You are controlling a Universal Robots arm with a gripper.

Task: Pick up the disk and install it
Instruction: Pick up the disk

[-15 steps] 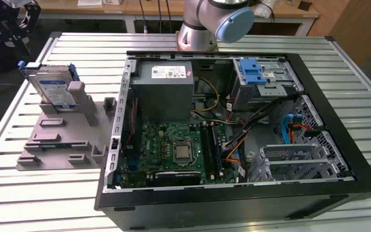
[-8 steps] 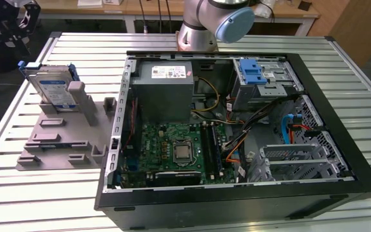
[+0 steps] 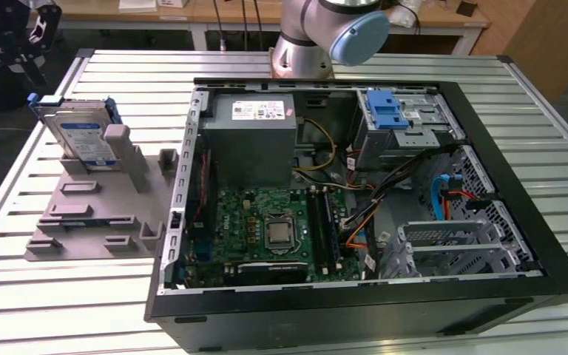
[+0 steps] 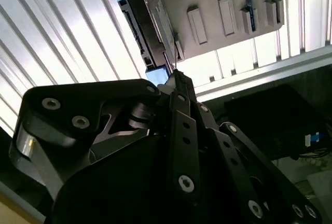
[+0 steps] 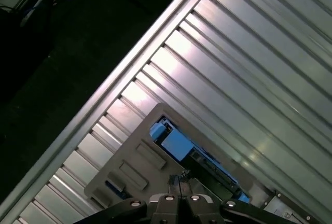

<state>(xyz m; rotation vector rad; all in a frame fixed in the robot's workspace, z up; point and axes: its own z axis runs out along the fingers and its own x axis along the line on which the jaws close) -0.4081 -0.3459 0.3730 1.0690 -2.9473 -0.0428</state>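
The disk (image 3: 79,137) stands on edge in a grey holder (image 3: 97,214) on the table, at the exterior view's left of the open computer case. It is silver-grey with a white-and-blue label and blue frame ends. My gripper (image 3: 33,72) hangs above and behind the disk's top end, apart from it. In the second wrist view the fingers come together at a narrow tip (image 4: 175,76) just short of the disk (image 4: 150,24). In the first wrist view the gripper (image 5: 179,178) is shut with nothing in it, over the disk (image 5: 179,143) and the holder (image 5: 137,156).
The open black computer case (image 3: 363,303) takes up the middle of the slatted metal table (image 3: 67,303). Inside it are a grey power supply (image 3: 254,140), a motherboard (image 3: 274,229) and a metal cage with a blue latch (image 3: 387,111). The arm's base (image 3: 304,44) stands behind the case.
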